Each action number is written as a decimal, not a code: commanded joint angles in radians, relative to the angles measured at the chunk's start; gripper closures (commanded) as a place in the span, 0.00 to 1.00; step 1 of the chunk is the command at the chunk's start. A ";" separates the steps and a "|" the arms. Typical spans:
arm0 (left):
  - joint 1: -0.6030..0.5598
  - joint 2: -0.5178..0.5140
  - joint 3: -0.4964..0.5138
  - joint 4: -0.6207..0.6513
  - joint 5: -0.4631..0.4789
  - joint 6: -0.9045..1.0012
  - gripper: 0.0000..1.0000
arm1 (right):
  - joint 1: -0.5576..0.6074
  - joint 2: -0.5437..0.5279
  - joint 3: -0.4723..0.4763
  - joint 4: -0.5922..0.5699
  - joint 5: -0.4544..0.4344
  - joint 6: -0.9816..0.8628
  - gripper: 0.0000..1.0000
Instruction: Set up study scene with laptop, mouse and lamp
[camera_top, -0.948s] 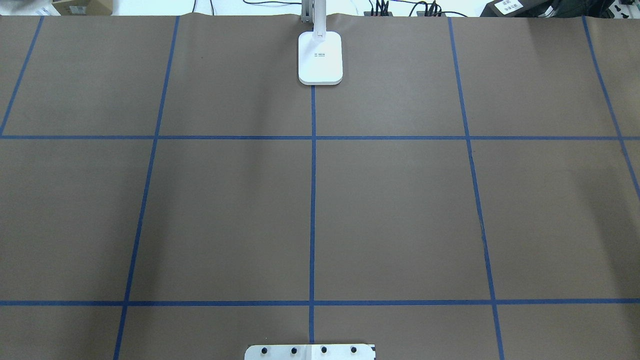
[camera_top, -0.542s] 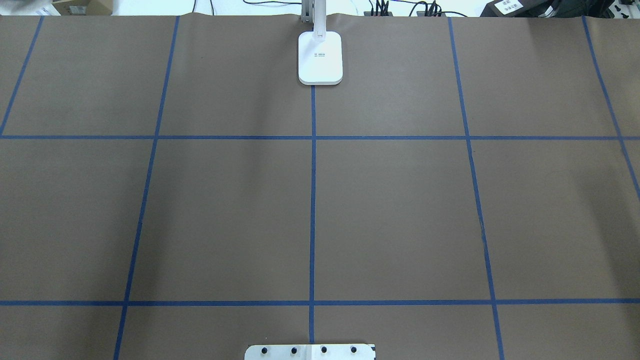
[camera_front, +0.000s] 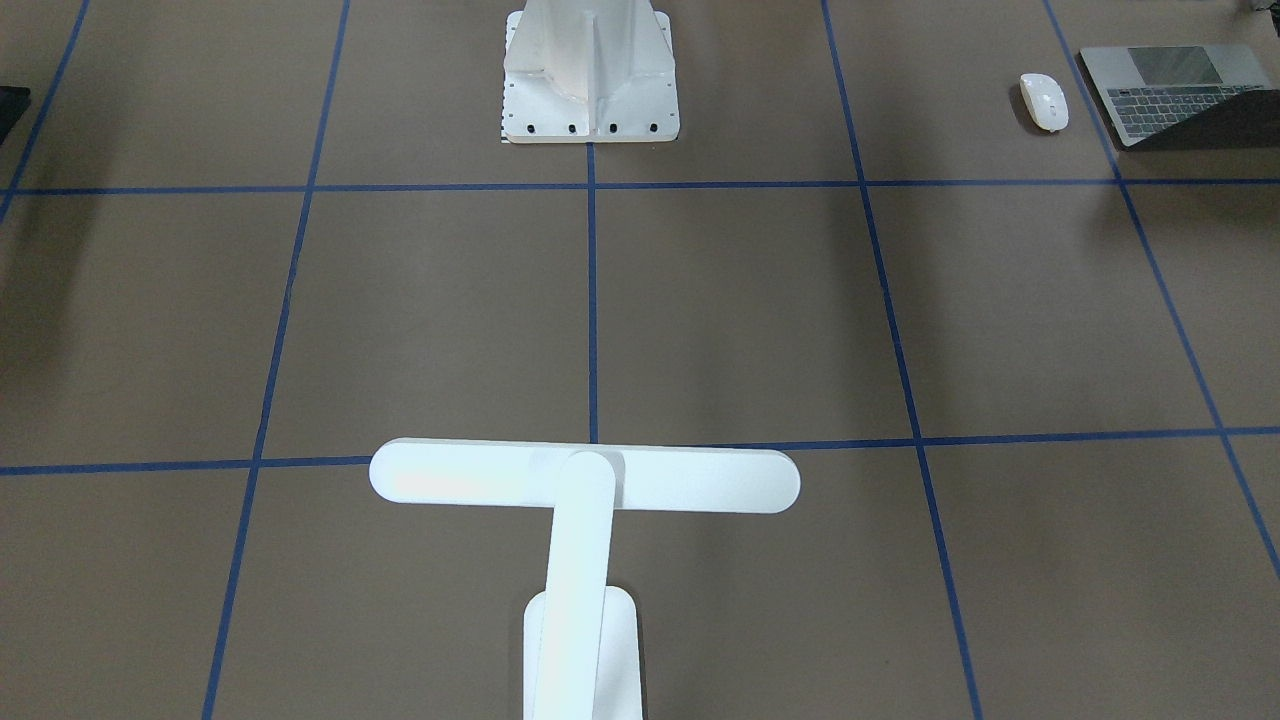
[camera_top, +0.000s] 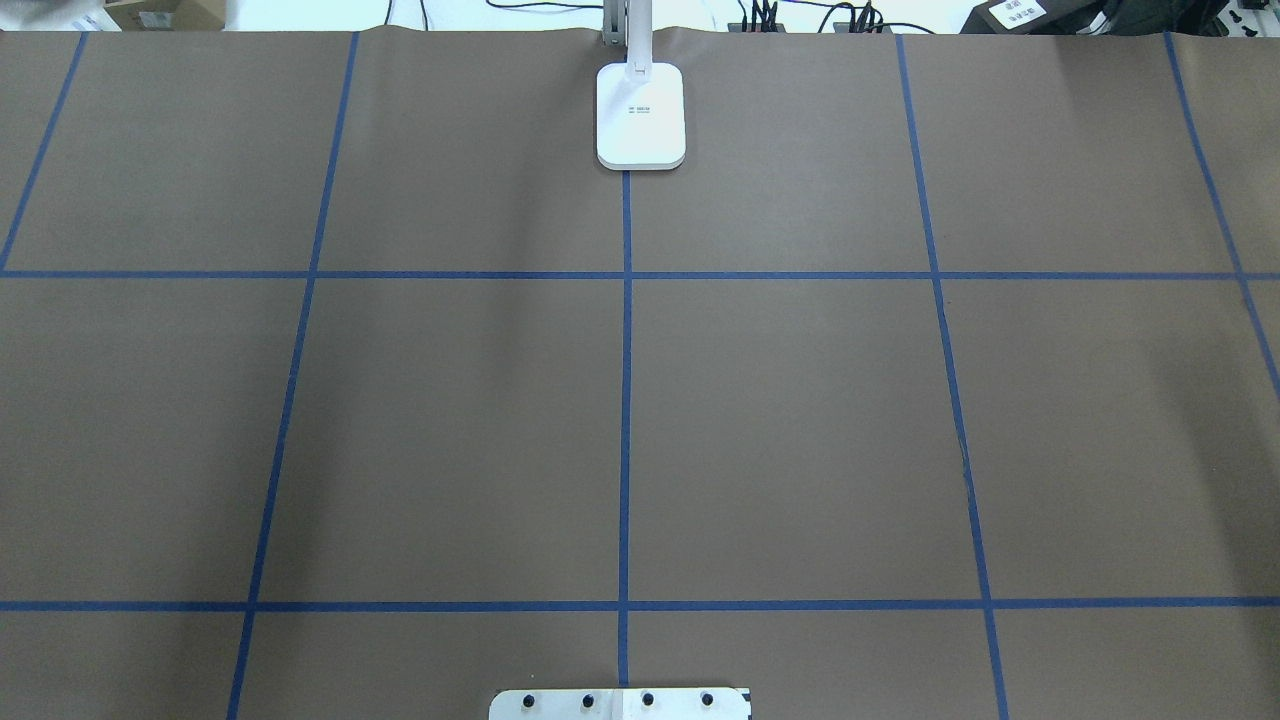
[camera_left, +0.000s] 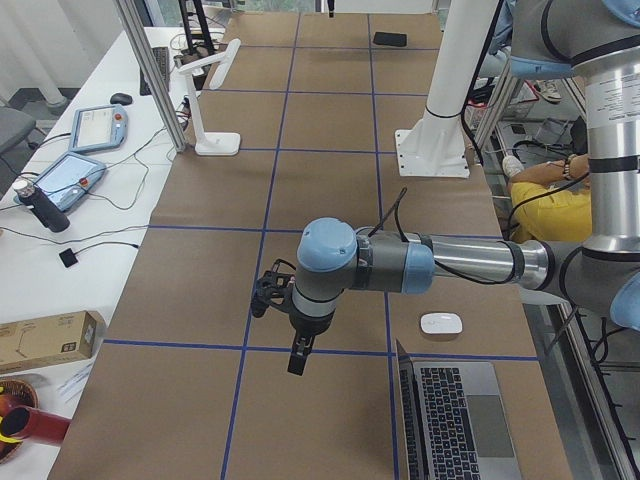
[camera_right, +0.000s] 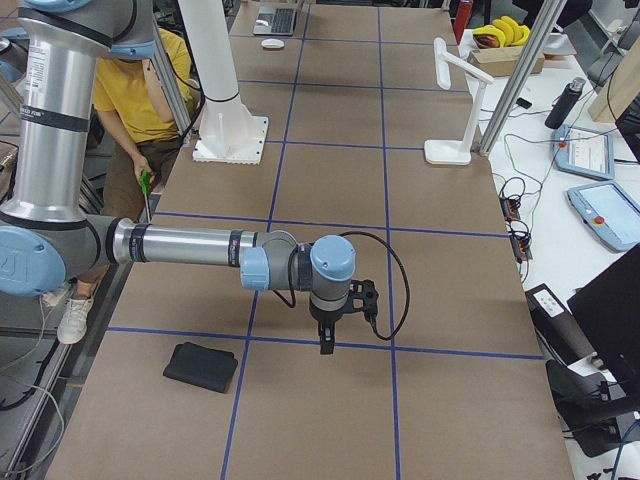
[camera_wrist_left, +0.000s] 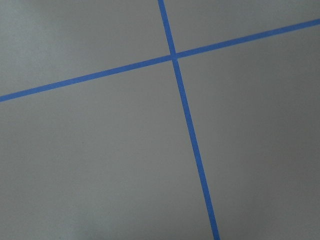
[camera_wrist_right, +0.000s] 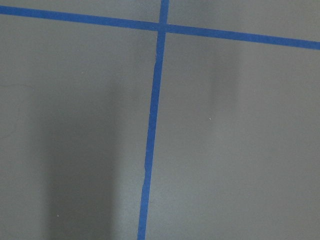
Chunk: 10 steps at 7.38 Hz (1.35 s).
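So we've got one long table (camera_top: 800, 400) covered edge to edge in brown paper (camera_top: 450, 430), with blue tape (camera_top: 625, 400) marking a grid of big squares. The lamp (camera_top: 641, 120) has its base on the centre line at the far edge. The white pedestal (camera_front: 590, 90) is bolted down on that same line at the robot's edge. Down at the robot's left end we see the laptop (camera_front: 1170, 90) lying open, with the mouse (camera_front: 1044, 101) just beside it, not touching. A flat black pad (camera_right: 201, 367) lies at the opposite end.
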<state>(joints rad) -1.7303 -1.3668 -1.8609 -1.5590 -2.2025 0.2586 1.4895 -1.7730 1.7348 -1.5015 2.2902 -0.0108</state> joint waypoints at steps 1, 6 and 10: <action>-0.030 0.023 0.000 0.071 0.023 -0.094 0.00 | 0.000 0.001 -0.001 0.001 0.000 0.000 0.00; -0.199 0.083 0.017 0.330 0.011 -0.506 0.01 | 0.000 0.001 -0.003 0.001 -0.002 -0.001 0.00; -0.244 0.065 0.155 0.631 -0.130 -0.732 0.10 | 0.000 0.001 -0.003 0.003 -0.003 -0.003 0.00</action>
<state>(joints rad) -1.9645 -1.2919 -1.7645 -0.9935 -2.2851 -0.4137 1.4895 -1.7718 1.7311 -1.4988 2.2874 -0.0133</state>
